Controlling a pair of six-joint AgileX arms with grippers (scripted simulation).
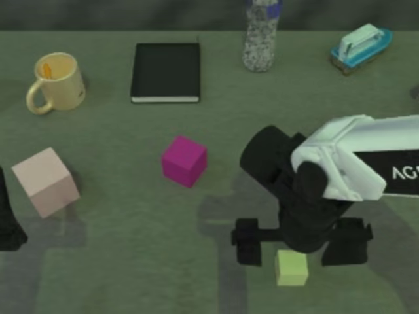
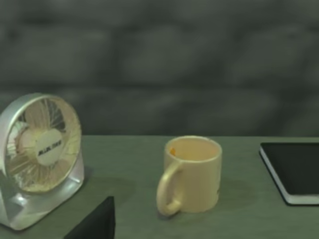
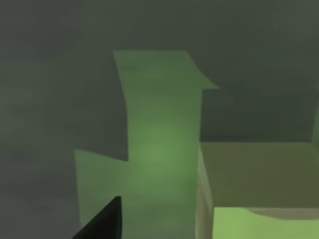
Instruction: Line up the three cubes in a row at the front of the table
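Note:
The small pale yellow-green cube (image 1: 291, 269) sits near the table's (image 1: 131, 268) front edge, right of centre. My right gripper (image 1: 298, 243) hovers over it, open, its black fingers (image 1: 247, 241) spread wide to either side of the cube's back part. The right wrist view shows that cube (image 3: 259, 199) close up beside one fingertip (image 3: 104, 221). Mid-table lies the magenta cube (image 1: 184, 161). The large pale pink cube (image 1: 44, 181) rests at the left, next to my parked left gripper (image 1: 8, 226), which is open and empty.
Along the back stand a cream mug (image 1: 57, 80), a black book (image 1: 165, 72), a bottle (image 1: 260, 36) and a blue-and-white stapler-like object (image 1: 361, 46). The left wrist view also shows a small silver fan (image 2: 40, 154) beside the mug (image 2: 192, 174).

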